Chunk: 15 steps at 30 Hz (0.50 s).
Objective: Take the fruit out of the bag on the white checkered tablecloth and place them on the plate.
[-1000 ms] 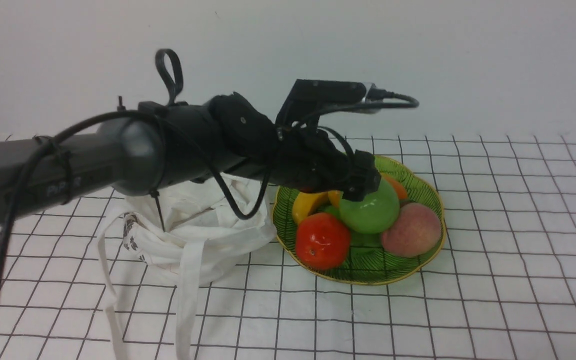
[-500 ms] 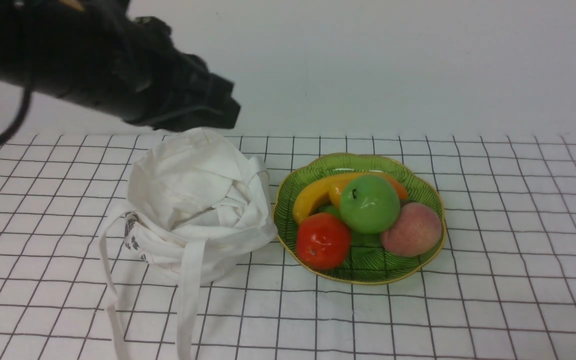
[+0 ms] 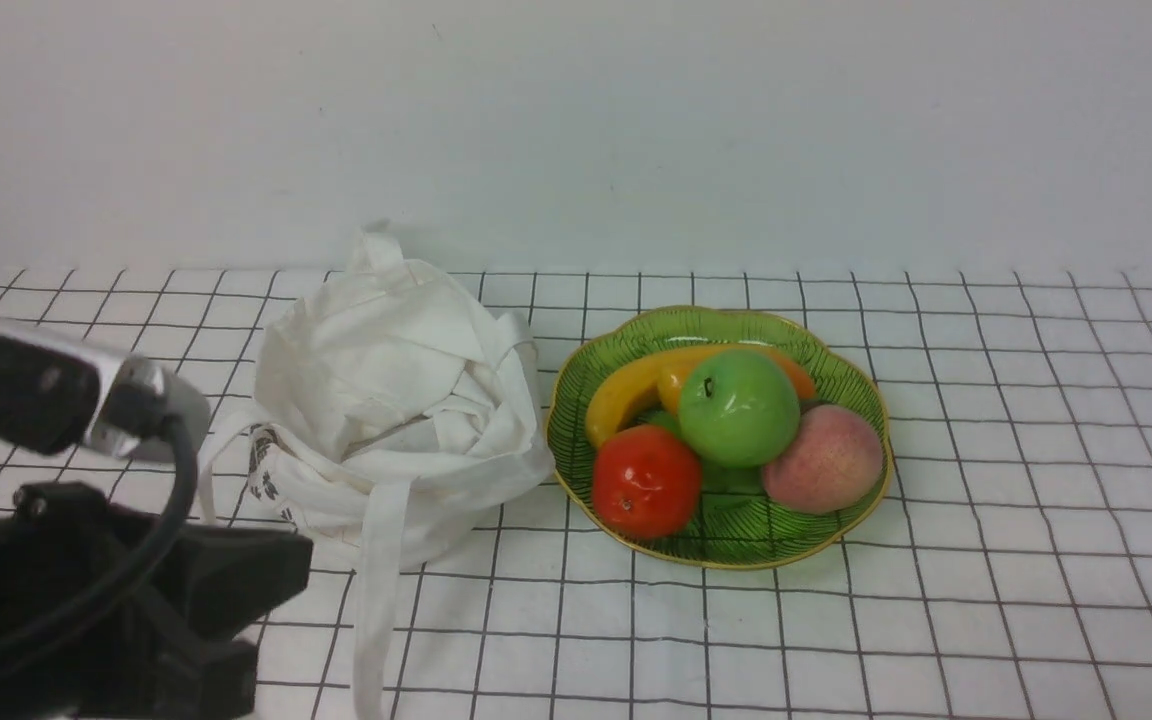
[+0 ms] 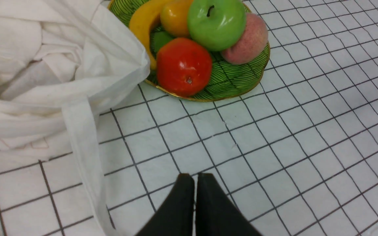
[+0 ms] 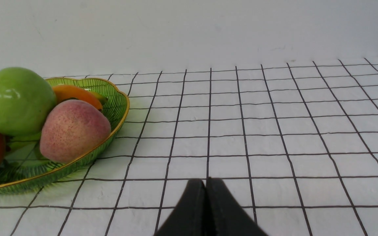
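Glossy round green apple with a small dark stem [image 3: 738,408] lies on the shallow translucent green plate with a scalloped gold rim [image 3: 841,372]. It rests on top of the other fruits, and no gripper touches it. Just beside it, toward the front, sit a red tomato [image 3: 646,482] on its left and a pink peach [image 3: 823,460] on its right. A yellow banana [image 3: 619,398] curves behind the tomato, and an orange fruit [image 3: 794,370] shows partly behind the apple. The plate stands on the white checkered tablecloth with thin black lines [image 3: 986,600]. The soft white cloth bag [image 3: 386,390] sits crumpled just beside the plate on its left. One long white strap [image 3: 376,600] of the bag lies over the tablecloth toward the front. The left gripper [image 4: 195,178] is apart from the plate, raised at the near left side in front of the bag. Its two black fingers are pressed together and grasp nothing. The right gripper [image 5: 205,182] is over bare tablecloth to the right of the plate, also clenched and empty.
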Available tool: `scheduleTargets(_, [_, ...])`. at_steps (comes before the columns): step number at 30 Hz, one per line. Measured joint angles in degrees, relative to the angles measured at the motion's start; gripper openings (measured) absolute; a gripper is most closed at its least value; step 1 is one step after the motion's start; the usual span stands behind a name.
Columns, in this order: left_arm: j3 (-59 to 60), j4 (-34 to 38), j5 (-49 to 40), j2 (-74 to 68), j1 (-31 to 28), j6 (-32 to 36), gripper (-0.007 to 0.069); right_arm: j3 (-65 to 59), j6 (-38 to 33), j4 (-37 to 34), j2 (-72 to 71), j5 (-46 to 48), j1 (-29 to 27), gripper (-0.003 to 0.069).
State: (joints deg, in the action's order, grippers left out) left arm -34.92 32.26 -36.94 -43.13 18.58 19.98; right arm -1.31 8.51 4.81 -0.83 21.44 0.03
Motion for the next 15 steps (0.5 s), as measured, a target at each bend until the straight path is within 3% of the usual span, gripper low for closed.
scheduleTargets(15, [5.8,-6.3,0.2,2.9,0.0,0.5,-0.0008,0.0,0.0,0.0,0.0,0.0,0.0,-0.0014])
